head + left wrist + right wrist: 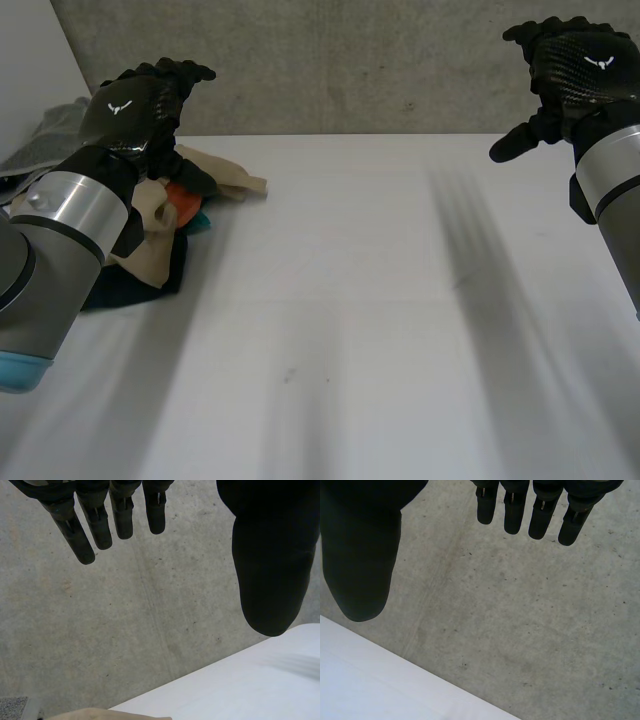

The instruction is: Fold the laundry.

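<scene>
**Both robot hands raised and empty, laundry heaped at the far left**

The laundry pile (160, 235) lies on the white worktop (380, 300) at its far left, close to the concrete wall (350, 60). It is a loose, unfolded heap. A beige cloth (225, 178) on top reaches out toward the right. An orange piece (183, 200) and a teal piece (198, 222) show under it, and a dark cloth (140, 282) lies along the near side. A grey cloth (45, 140) sits further left, beside the heap and by the wall.

The left robot hand (140, 105) hangs over the pile, and in the head view its arm covers part of the heap. In its own wrist view the fingers (75, 530) are straight and set apart from the thumb, with nothing between them. Past the fingertips are the wall and the worktop's far edge, and a strip of the beige cloth shows under the palm.

The right robot hand (578, 65) is at the far right, raised above the worktop and well apart from the pile, its thumb pointing left. In its wrist view the fingers (512, 510) are straight, the thumb stands off from them, and it holds nothing. The wall and the worktop's far edge lie beyond.
</scene>
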